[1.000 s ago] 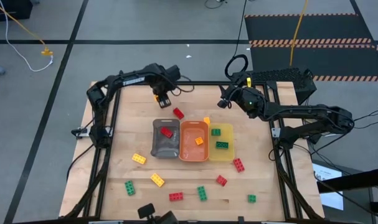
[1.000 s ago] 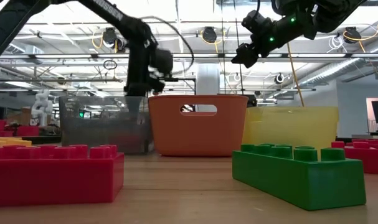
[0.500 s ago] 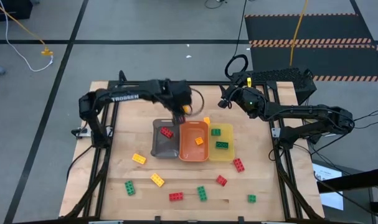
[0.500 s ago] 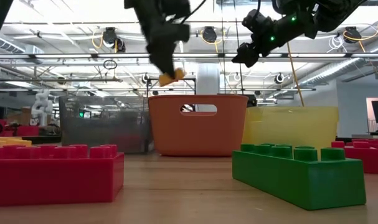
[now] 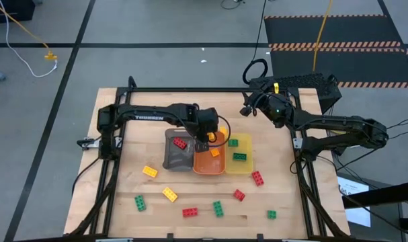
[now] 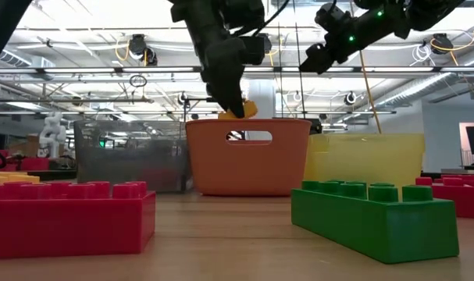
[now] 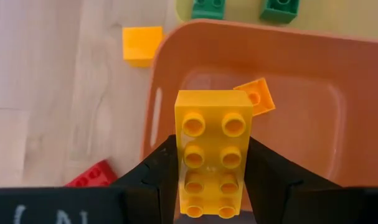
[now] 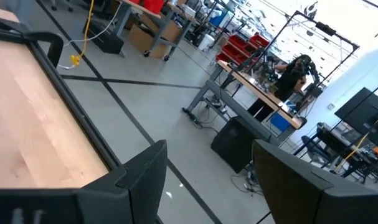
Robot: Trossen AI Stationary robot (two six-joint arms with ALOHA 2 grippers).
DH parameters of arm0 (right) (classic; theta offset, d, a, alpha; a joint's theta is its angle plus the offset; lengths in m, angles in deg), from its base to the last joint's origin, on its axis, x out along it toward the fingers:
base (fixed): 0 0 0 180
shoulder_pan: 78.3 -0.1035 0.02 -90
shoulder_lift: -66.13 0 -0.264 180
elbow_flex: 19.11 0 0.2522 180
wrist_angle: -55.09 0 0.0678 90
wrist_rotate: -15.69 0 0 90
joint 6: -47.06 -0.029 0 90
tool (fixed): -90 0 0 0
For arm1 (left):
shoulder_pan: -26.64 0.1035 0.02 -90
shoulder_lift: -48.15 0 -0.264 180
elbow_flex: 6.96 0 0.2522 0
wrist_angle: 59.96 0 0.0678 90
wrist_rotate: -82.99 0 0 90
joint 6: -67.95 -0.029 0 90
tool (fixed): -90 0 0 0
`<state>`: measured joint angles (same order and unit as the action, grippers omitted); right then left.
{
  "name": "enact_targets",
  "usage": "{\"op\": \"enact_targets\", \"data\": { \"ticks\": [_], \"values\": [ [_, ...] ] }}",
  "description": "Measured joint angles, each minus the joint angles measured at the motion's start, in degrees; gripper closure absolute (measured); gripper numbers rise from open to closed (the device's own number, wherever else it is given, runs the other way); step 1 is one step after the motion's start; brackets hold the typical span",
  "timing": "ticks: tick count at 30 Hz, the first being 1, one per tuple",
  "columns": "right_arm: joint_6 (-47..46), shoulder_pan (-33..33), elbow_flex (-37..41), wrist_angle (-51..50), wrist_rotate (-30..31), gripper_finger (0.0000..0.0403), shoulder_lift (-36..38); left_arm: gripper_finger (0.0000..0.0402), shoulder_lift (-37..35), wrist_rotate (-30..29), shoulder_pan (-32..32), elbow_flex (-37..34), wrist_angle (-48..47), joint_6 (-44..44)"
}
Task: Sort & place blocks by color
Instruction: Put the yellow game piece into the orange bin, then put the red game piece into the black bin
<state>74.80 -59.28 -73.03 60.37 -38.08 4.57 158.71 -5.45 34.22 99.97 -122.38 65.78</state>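
Left gripper (image 7: 212, 163) clamps a yellow block (image 7: 212, 151) over the orange tray (image 5: 209, 156), middle of the three, so the drop joins the orange block (image 7: 256, 97) inside; right gripper (image 8: 207, 180) waits, jaws apart and empty, raised over the table near its far edge.

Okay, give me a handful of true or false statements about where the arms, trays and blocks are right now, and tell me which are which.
1. The left gripper holds a yellow block over the orange tray. True.
2. The orange tray is empty. False: one orange block already lies in it.
3. The yellow tray holds two green blocks. True.
4. The right gripper grips a red block. False: it is open and empty, raised near the table's far edge.
5. The grey tray holds a green block. False: it holds a red block.
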Motion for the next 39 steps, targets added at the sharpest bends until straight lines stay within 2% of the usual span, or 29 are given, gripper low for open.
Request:
{"op": "enact_targets", "data": {
  "ticks": [2, 3, 10, 13, 15, 21, 28, 30, 32, 36, 39],
  "values": [
    [-0.47, 0.00, 0.00, -1.13, -0.03, 0.0177, 0.94, 0.0255, 0.54, -0.17, -0.25, 0.00, 1.21, 0.90],
    [-0.70, 0.00, 0.00, -1.76, -0.03, 0.0177, 1.35, 0.0239, 0.85, -0.65, -0.44, 0.02, 1.93, 1.47],
    [-1.57, 0.00, 0.00, -2.47, -0.22, 0.0177, 2.94, 0.0070, 0.74, -6.42, -0.39, 0.00, 1.90, 1.22],
    [-1.57, 0.00, 0.00, -2.90, -0.24, 0.0177, 2.99, 0.0029, 0.57, -6.01, 0.47, 0.00, 1.71, 1.47],
    [-1.53, 0.00, 0.00, -3.05, -0.24, 0.0177, 2.99, 0.0016, 0.52, -4.44, 0.83, 0.00, 1.67, 1.66],
    [-1.53, 0.00, 0.00, -3.05, -0.24, 0.0177, 2.99, 0.0022, 0.48, -4.62, 1.00, 0.00, 1.30, 0.07],
    [-1.55, 0.00, 0.00, -3.07, -0.26, 0.0177, 2.99, 0.0066, -0.97, -18.58, 5.66, 2.35, -6.51, -7.39],
    [-1.55, 0.00, 0.00, -3.07, -0.26, 0.0177, 2.97, 0.0081, -1.03, -19.60, 8.07, 4.28, -7.97, -7.25],
    [-1.55, 0.00, -0.01, -3.07, -0.28, 0.0177, 2.97, 0.0096, -1.03, -17.04, 10.95, 5.68, -9.65, -5.41],
    [-1.53, 0.00, 0.00, -3.07, -0.28, 0.0177, 2.97, 0.0125, -1.03, -6.16, 16.85, 6.69, -10.95, -5.04],
    [-1.55, 0.00, 0.00, -3.08, -0.28, 0.0177, 2.97, 0.0145, -1.01, -6.84, 18.99, 6.69, -14.41, -12.88]
  ]
}}
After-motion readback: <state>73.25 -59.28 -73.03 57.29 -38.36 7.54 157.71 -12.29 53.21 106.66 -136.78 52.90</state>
